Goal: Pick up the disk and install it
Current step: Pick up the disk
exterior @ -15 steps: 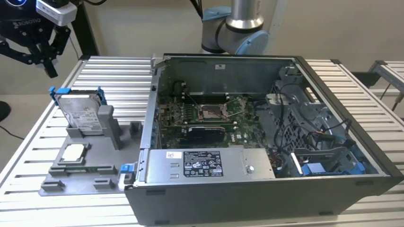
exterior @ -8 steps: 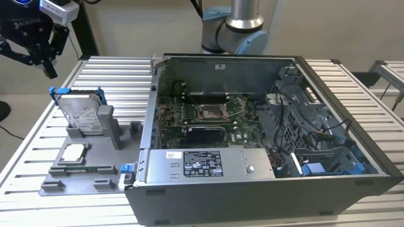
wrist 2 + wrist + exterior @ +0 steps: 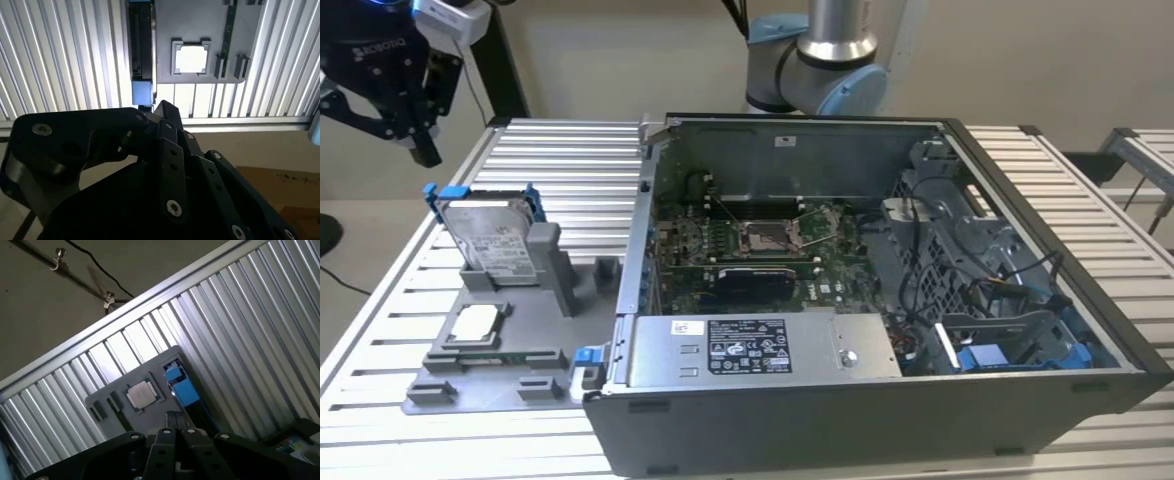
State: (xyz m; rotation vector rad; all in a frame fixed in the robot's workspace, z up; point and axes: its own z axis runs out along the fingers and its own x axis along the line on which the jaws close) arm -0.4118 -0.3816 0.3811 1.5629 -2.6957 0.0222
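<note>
In the first wrist view the dark gripper [image 3: 175, 425] hangs above a ribbed metal table [image 3: 250, 320], nearest the disk [image 3: 181, 387], which stands on edge in a grey holder [image 3: 150, 365], blue end toward the camera. A square silver chip [image 3: 143, 393] lies flat in the holder just beside the disk. Past the table's edge a black cable [image 3: 100, 274] runs over the floor [image 3: 40, 315].

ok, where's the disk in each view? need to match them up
Exterior view: the disk stands upright in the grey fixture, at the exterior view's left of the open case.
Second wrist view: disk edge-on, beside the square chip.
First wrist view: blue bracket end, beside that chip.
Shared landmark: the square chip.
</note>
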